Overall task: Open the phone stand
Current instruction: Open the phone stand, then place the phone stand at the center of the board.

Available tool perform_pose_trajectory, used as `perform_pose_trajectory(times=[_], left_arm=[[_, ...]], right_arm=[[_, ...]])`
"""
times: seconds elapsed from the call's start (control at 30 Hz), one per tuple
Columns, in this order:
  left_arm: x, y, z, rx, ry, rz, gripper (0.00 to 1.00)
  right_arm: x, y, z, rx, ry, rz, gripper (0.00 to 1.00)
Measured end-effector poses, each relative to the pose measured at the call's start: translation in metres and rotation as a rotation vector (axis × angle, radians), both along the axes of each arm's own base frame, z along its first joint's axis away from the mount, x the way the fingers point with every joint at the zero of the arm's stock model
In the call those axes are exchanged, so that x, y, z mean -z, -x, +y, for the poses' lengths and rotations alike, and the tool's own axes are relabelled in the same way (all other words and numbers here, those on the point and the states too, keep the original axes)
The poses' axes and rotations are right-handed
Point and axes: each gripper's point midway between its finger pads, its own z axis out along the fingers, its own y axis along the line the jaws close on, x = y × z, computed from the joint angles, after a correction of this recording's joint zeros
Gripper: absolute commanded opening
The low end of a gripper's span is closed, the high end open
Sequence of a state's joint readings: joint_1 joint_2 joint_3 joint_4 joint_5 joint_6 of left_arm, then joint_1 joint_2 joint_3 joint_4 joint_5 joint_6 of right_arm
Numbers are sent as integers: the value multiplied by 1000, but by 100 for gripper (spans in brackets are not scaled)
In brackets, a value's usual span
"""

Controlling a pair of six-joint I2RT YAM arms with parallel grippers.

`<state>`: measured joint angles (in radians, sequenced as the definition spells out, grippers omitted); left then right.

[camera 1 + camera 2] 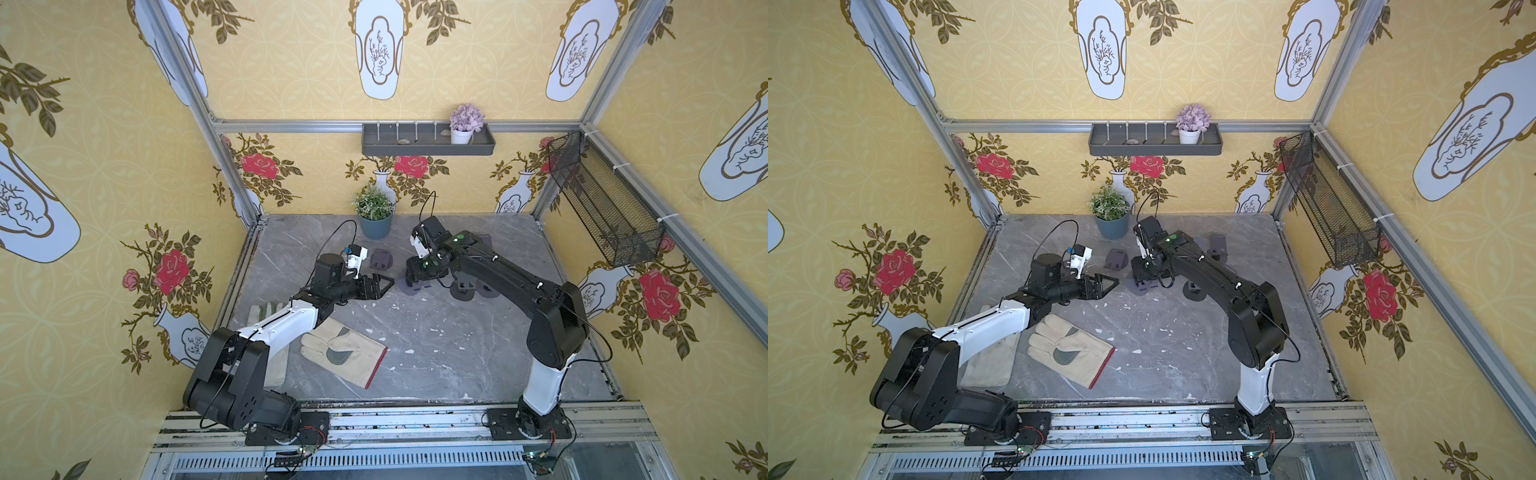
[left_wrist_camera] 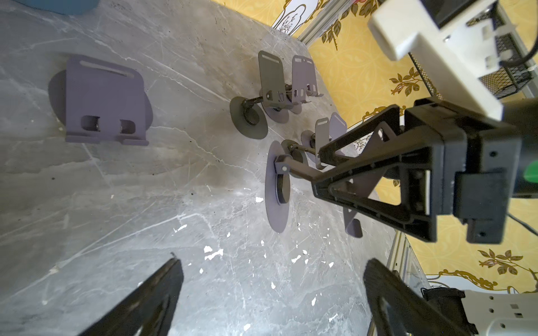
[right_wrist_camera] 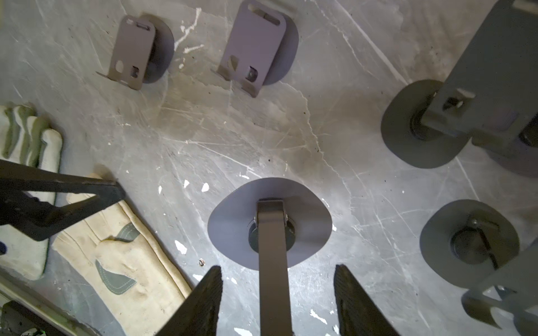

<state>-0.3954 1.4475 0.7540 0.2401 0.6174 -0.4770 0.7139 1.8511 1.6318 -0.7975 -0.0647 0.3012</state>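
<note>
Now the phone stand appears tilted at mid-table, its arm swung up off the base, so I'd call it roughly half open. The right gripper straddles that arm; pinching or not, I cannot tell. The left gripper gapes empty alongside.

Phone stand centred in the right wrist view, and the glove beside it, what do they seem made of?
Phone stand: probably thin sheet metal, though plastic is possible, with matte purple-grey paint; flat bent plates, crisp edges, pinned hinge.
Glove: seemingly cream leather or suede with grey-green patches; soft creases, visible stitching.
</note>
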Motion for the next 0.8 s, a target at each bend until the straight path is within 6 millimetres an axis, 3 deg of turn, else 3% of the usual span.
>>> perform_pose_trajectory(times=[0.4,0.8], left_arm=[[5,4,2,4,-19,11,99],[14,9,4,5,-29,35,99]], right_arm=[[31,-7,-34,131,163,76,48],[56,-11,-59,214,179,170,51]])
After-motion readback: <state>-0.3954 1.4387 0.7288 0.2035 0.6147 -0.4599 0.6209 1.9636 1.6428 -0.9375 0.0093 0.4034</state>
